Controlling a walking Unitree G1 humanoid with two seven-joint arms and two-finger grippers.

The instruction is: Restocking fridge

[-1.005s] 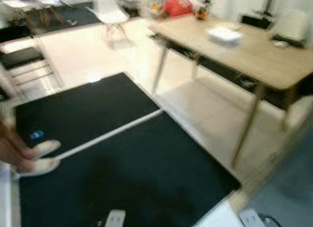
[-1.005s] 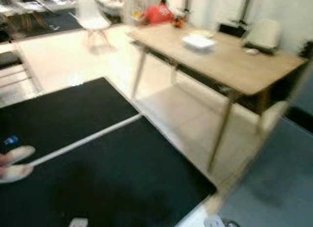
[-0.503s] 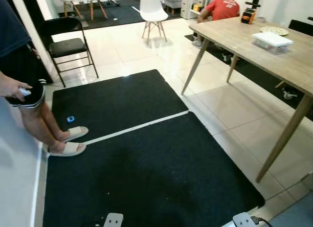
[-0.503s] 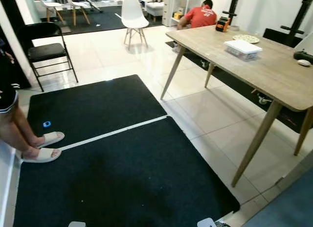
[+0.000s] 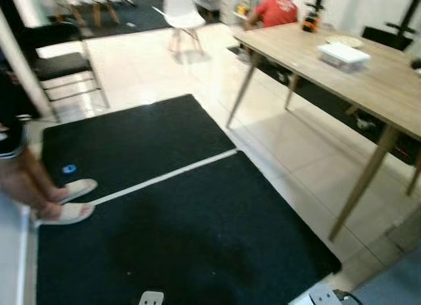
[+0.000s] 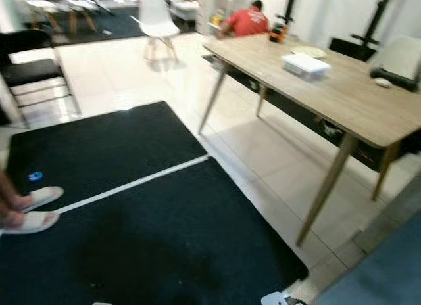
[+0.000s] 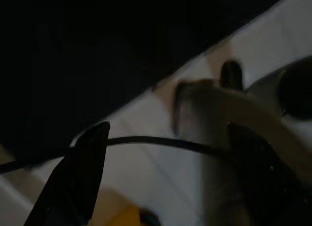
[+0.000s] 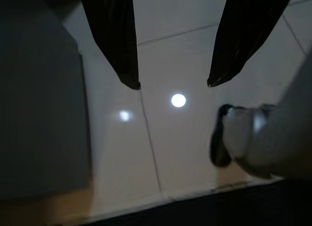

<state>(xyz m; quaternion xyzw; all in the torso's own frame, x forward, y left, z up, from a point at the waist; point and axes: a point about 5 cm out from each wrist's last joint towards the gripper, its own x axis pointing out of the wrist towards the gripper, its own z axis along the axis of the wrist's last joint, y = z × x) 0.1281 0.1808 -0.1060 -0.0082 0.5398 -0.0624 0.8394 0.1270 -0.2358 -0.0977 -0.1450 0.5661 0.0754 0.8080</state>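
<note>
No fridge or food to put in it can be seen yet, so how it will handle is a guess; the left claw [image 7: 161,182] and right claw [image 8: 173,82] hang spread and empty over the floor [image 5: 164,62], beside the black mat [image 5: 191,233].

You had glossy pale floor tiles [image 6: 276,167] that mirrored the ceiling lights, beside matt black mats [image 5: 197,233] with a rough, carpet-like nap. The surface [image 6: 342,88] looked like light wood with a dull finish, on wooden legs. The right gripper's fingers [image 8: 114,41] were smooth black, slightly shiny.
</note>
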